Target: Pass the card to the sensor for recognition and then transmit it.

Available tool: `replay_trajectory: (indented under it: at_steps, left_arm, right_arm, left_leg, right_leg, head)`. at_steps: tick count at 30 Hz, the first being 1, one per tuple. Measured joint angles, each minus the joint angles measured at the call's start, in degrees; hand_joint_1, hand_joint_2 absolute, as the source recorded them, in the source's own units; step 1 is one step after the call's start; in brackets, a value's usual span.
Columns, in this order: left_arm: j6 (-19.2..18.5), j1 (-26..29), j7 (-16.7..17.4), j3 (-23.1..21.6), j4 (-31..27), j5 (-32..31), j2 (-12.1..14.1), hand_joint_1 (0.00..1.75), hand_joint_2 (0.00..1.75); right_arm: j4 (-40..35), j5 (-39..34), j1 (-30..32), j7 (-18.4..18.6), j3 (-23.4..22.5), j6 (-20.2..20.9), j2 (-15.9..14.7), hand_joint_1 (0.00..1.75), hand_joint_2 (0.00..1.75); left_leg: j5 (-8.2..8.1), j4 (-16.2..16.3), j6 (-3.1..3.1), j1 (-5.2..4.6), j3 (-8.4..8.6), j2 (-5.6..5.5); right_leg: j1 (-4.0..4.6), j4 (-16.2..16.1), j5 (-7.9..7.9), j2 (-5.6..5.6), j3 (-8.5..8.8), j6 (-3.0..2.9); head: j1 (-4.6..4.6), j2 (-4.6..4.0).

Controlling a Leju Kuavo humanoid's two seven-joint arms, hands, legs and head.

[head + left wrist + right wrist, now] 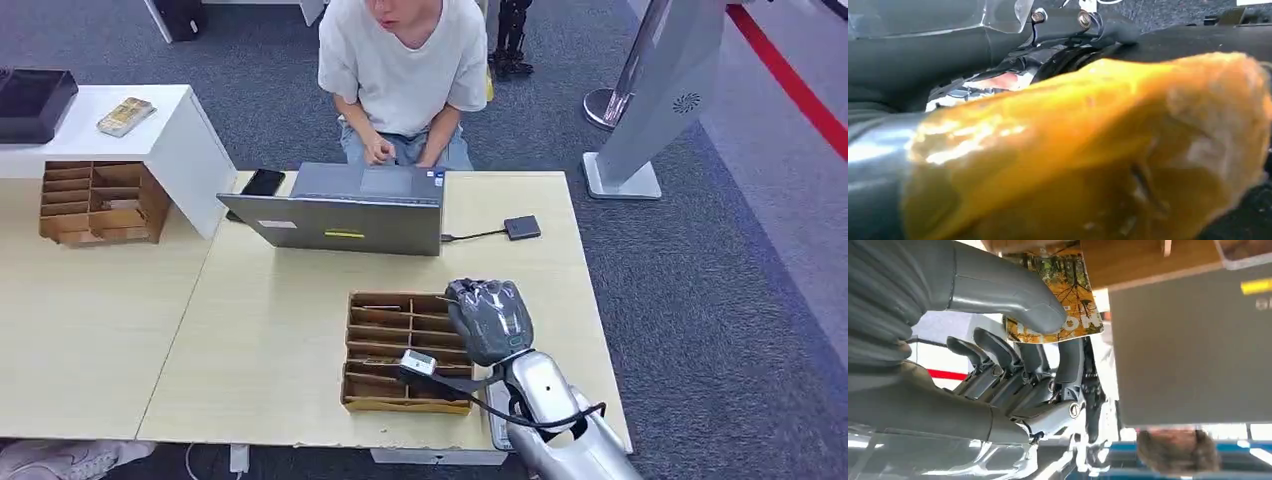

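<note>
R hand (1013,340) pinches card (1063,295) over wooden organizer (385,350).

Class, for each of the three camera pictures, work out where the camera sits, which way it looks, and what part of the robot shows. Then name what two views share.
Head view: high on the body, looking forward and down at the table, wooden organizer, laptop and a seated person; the right hand shows.
Left wrist view: beside the robot's dark body, blocked by a blurred orange shape.
Right wrist view: behind the right hand, whose thumb pinches a card by the laptop.
Shared: head and right wrist views show the right hand and laptop.
</note>
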Motion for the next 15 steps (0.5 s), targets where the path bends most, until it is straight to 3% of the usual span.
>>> replay_trajectory:
  at_steps: [15]
  left_arm:
    - [-0.1, -0.3, 1.3, -0.2, -1.4, 0.8, 0.5, 0.00, 0.00]
  right_arm:
    - [-1.9, 0.1, 0.8, 0.0, -0.9, -0.2, -0.3, 1.75, 1.75]
  left_leg:
    - [-0.09, 0.0, 0.01, 0.00, 0.46, 0.06]
  right_leg:
    - [0.00, 0.0, -0.06, 0.08, 0.42, -0.03]
  head:
    - [0.02, 0.00]
